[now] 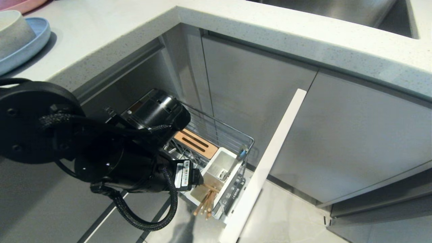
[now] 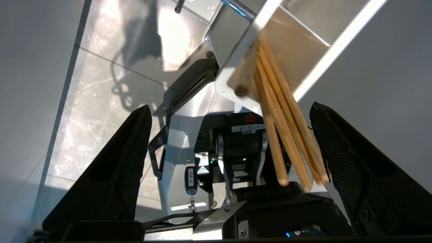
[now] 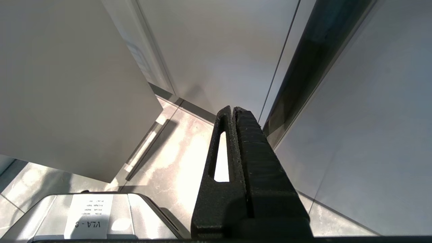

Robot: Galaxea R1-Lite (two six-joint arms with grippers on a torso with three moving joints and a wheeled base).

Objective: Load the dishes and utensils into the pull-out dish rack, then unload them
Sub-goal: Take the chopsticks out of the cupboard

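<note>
The pull-out dish rack (image 1: pixel 233 132) stands drawn out, with a tan slotted strip (image 1: pixel 197 143) and a white caddy (image 1: pixel 216 160). Wooden chopsticks (image 1: pixel 206 202) lean out of the caddy's near compartment, and a spoon (image 1: pixel 240 154) stands in the far one. My left arm (image 1: pixel 135 168) reaches down over the caddy and hides its own fingers in the head view. In the left wrist view the left gripper (image 2: pixel 230 106) is open wide, with the chopsticks (image 2: pixel 280 128) loose between the fingers, close to one finger (image 2: pixel 337 145). The off-white bowl (image 1: pixel 13 32) sits on the pale-blue plate (image 1: pixel 32 47) on the counter. The right gripper (image 3: pixel 233 109) is shut.
The rack's door front (image 1: pixel 270 155) juts out to the right of the caddy. Grey cabinet doors (image 1: pixel 337 135) lie behind it, under the white countertop (image 1: pixel 236 30). A pink plate (image 1: pixel 20 5) shows at the far left edge. My own base (image 2: pixel 236 145) shows below the caddy.
</note>
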